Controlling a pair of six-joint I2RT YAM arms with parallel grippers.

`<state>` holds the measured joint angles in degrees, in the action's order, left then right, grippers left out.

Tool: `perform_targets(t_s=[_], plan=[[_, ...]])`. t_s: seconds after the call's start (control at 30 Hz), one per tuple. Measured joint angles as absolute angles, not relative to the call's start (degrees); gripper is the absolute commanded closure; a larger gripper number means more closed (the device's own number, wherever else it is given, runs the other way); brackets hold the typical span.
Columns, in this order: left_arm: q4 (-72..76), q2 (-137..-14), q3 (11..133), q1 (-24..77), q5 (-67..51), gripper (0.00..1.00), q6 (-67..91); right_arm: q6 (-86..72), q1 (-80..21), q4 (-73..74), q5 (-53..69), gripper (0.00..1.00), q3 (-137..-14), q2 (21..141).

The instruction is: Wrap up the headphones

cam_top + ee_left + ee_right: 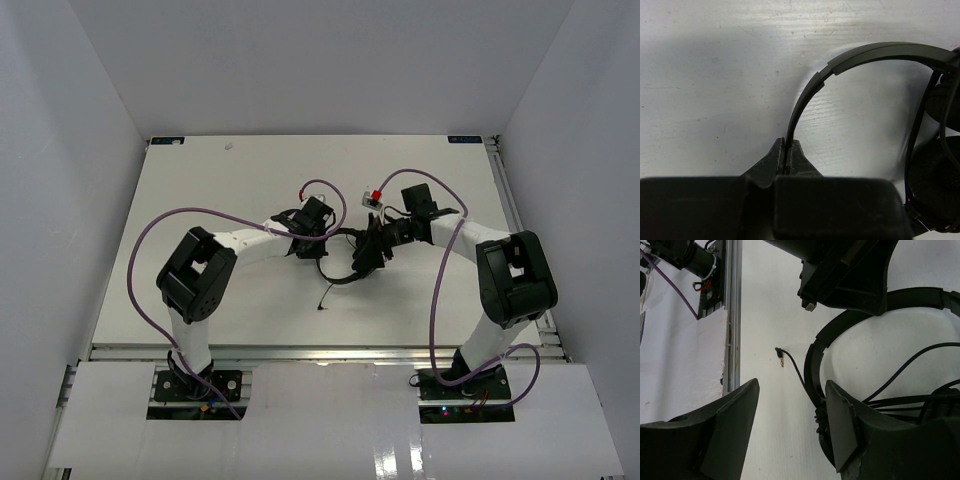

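White table (200, 200) with black headphones (880, 51) on it

At six o'clock the black left hand (787, 150) pinches the thin curved headband (840, 63) of the small black on-ear headphones (890, 50). The band arcs up toward one o'clock. Round padded earcups (932, 180) lie at four o'clock on the scuffed white surface (715, 75).

The headphones (865, 52) are being shown in smooth, matt black plastic along the headband, with soft, dull padding being seen on an earcup (932, 185). The white tabletop (715, 75) is being lit as a smooth, faintly streaked, slightly glossy sheet. Dull grey metal is being seen on the edge rail (733, 315).
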<state>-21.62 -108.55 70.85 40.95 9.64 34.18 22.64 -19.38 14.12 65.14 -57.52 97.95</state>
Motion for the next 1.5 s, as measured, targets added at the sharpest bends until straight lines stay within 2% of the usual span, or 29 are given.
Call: perform_targets(t_s=[0.2, 0.37, 0.53, 0.8, 1.13, 1.27, 1.33, 1.43, 1.5], plan=[[-21.36, -108.55, 70.78, 40.93, 9.57, 1.0, 34.1, 25.53, -19.62, 15.21, 64.62, 0.34, -57.54, 96.83], [-21.34, -108.55, 70.76, 40.95, 9.31, 1.0, 34.07, 39.67, -23.04, 21.78, 61.44, 0.21, -56.73, 88.99], [-21.34, -108.57, 70.72, 40.95, 8.62, 1.0, 33.93, 57.75, -32.67, 21.34, 52.96, 0.22, -48.79, 77.08], [-21.37, -108.6, 70.72, 40.95, 7.5, 1.0, 33.93, 73.37, -41.62, 20.34, 40.7, 0.33, -47.86, 80.92], [-21.34, -109.25, 70.72, 40.95, 6.36, 1.0, 33.93, 76.77, -45.55, 14.03, 30.12, 0.46, -47.83, 85.02], [-21.32, -109.25, 70.72, 40.93, 6.29, 1.0, 33.93, 76.99, -47.47, 13.15, 28.26, 0.59, -47.89, 87.19], [-21.3, -109.25, 70.72, 40.93, 6.19, 1.0, 33.93, 76.89, -48.15, 13.12, 27.68, 0.67, -47.97, 88.28], [-21.3, -109.25, 70.72, 40.93, 6.13, 1.0, 33.93, 76.58, -48.67, 13.11, 27.12, 0.87, -48.2, 89.42], [-21.3, -109.25, 70.72, 40.93, 6.09, 1.0, 33.93, 76.2, -48.74, 13.04, 26.95, 0.92, -48.35, 89.54]])
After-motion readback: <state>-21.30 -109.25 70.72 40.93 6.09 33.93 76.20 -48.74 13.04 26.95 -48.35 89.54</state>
